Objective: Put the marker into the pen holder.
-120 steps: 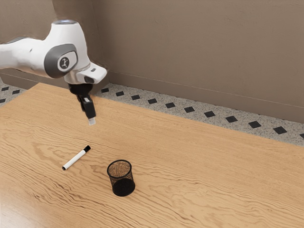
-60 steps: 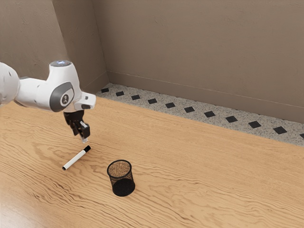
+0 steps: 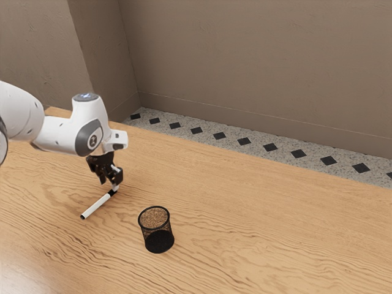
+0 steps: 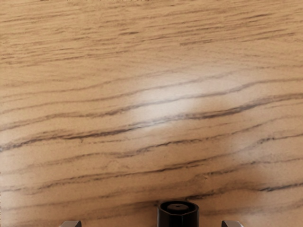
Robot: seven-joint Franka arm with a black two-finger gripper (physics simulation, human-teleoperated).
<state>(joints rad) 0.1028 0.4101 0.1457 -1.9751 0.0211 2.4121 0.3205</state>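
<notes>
My gripper is low over the black-capped end of the white marker, which lies on the table. In the wrist view the gripper is open, its two fingertips far apart, and the marker's black cap sits between them with a gap on either side. The black mesh pen holder stands upright on the exterior view's right of the marker, apart from it.
The wooden table extends past the pen holder toward the exterior view's right. Behind its far edge are a patterned floor strip and a brown wall.
My hand has come down from well above the table to the marker's capped end, shifting slightly toward the exterior view's right in the last half second. Marker and pen holder have stayed put.
</notes>
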